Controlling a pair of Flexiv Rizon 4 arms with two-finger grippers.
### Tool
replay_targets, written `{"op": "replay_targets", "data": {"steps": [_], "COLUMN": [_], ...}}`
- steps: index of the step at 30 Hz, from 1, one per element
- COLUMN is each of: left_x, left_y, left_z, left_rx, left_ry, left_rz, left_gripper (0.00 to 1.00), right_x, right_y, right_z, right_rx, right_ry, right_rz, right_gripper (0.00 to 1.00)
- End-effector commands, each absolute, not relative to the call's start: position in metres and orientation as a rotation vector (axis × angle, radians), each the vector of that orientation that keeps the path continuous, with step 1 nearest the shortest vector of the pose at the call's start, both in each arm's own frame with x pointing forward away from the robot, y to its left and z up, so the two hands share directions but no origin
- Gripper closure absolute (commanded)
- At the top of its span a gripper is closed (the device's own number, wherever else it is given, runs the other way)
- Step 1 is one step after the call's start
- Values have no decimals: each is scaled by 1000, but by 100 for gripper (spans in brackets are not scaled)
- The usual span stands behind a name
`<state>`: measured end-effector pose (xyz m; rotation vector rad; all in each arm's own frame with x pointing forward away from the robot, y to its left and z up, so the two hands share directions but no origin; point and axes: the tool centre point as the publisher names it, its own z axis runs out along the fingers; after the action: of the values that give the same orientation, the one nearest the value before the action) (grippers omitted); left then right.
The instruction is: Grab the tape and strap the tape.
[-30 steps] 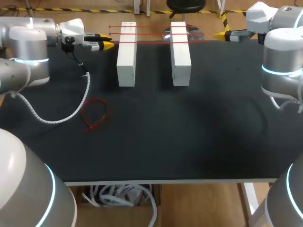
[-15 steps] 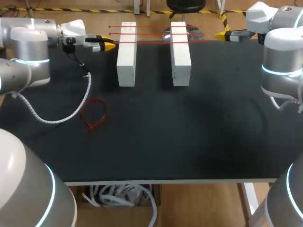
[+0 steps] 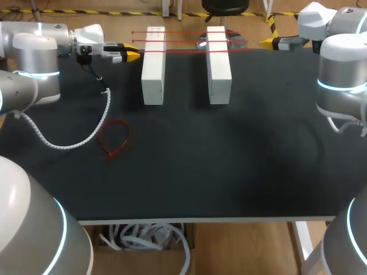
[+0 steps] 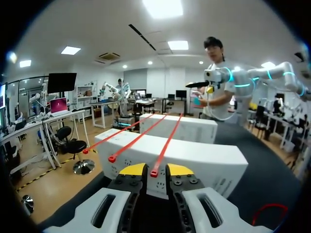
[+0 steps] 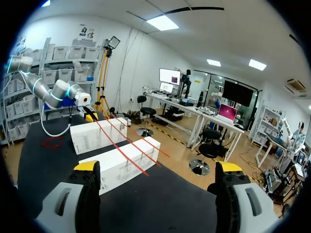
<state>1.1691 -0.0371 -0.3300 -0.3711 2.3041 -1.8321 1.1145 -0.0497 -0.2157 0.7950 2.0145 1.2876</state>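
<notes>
3 red tapes (image 3: 186,41) span 2 white blocks (image 3: 153,74).

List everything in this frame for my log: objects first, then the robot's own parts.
table: one, black, under everything.
white blocks: two, white, side by side at the table's far middle.
red straps: three, red, laid straight across the far ends of both blocks.
looped strap: one, red, lying on the table at the left, nearer than the blocks.
clear object: one, shiny, behind the right block; cannot tell what it is.
coiled cable: one, white, trailing from the left arm over the table.
left gripper: one, yellow tips, open, at the left end of the nearest strap.
right gripper: one, yellow tips, wide open, at the far right edge, empty.
</notes>
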Motion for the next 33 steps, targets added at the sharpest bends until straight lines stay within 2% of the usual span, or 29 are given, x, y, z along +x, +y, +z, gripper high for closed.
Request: {"op": "replay_targets", "data": {"steps": [1,6,7,13,18,19,33], "left_x": [1172,1174,1174,1176,1175,1175,1169], "left_y": [-37,-37,-37,-36,-36,-36,-31], "left_z": [-330,-330,-330,-330,-332,-332,-317], "left_rx": [-365,-356,-355,-350,-360,-359,-192], "left_ry": [2304,2304,2304,2306,2310,2311,2297], "left_rz": [-1838,-1834,-1834,-1825,-1822,-1822,-1852], "left_gripper": [82,83,87,94,95,100,100], "right_x": [1114,1114,1114,1114,1114,1114,1114], "right_y": [-50,-50,-50,-50,-50,-50,-50], "right_z": [-216,-216,-216,-216,-216,-216,-216], "right_rx": [795,795,795,795,795,795,795], "right_ry": [2015,2015,2015,2015,2015,2015,2015], "right_rz": [1288,1288,1288,1288,1288,1288,1288], "right_gripper": [0,0,0,0,0,0,0]}}
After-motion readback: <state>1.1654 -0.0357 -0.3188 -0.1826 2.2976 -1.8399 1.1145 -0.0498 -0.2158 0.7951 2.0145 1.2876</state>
